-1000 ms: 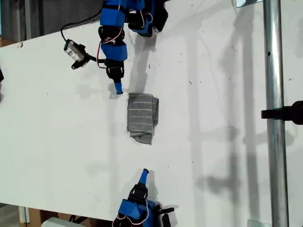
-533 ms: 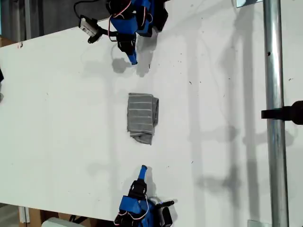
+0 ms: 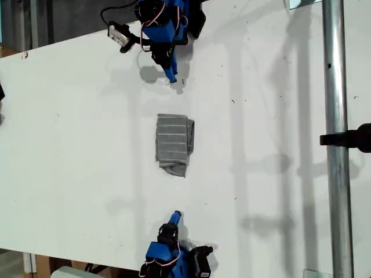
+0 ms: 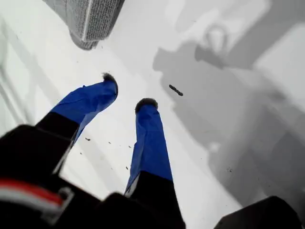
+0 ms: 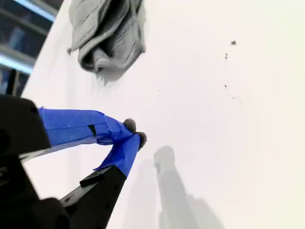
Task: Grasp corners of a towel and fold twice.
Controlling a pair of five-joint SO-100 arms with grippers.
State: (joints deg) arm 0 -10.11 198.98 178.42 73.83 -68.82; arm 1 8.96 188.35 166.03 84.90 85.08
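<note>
My first gripper (image 4: 127, 95) hangs over bare table with its blue-taped jaws spread a little, a gap of white surface showing between the tips and nothing held. A small dark speck (image 4: 175, 89) lies on the table just beyond it. My second gripper (image 5: 133, 132) has its jaws pressed together at the tips, empty, also over bare table.

The towel (image 3: 173, 143) lies folded into a narrow grey bundle near the middle of the white table (image 3: 69, 150) in the exterior view, well apart from both grippers and touched by neither. Its white stripes show on the flatter half; the end nearer the exterior view's bottom is bunched and rumpled, and the second wrist view shows that rumpled end (image 5: 108, 33) ahead of my second gripper. The first wrist view catches the neater striped end (image 4: 90, 19).

In the exterior view a metal pole (image 3: 337, 139) runs down the right side
</note>
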